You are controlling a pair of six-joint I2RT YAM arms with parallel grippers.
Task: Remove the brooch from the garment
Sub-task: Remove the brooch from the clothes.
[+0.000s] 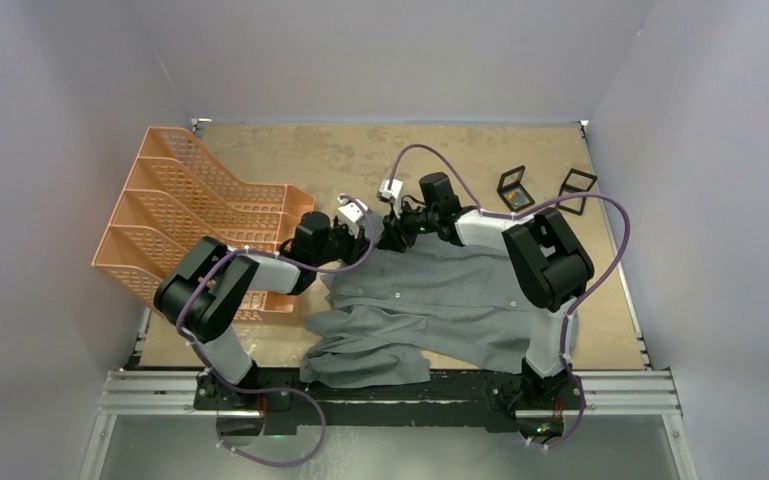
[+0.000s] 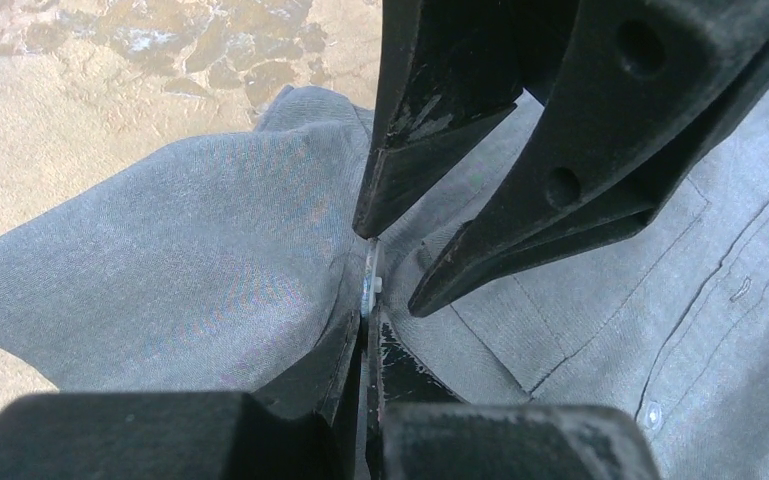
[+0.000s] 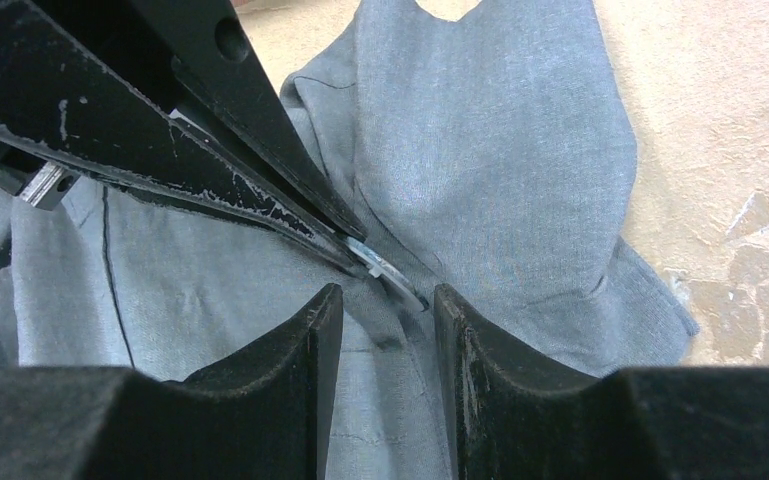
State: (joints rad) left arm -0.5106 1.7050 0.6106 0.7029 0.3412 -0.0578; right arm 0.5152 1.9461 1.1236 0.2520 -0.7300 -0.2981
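- Two claws meet: your left claw clamps the brooch, low centre of the left wrist view.
- The brooch stands edge-on, upright in frame, on the garment; your right claw, parted, straddles it from opposite.

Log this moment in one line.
left gripper: shut on brooch | right gripper: open, straddling it | brooch: not yet clear of grey shirt

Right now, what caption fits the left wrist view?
The left gripper pinches the brooch on the grey garment; the right gripper stands open beside it.
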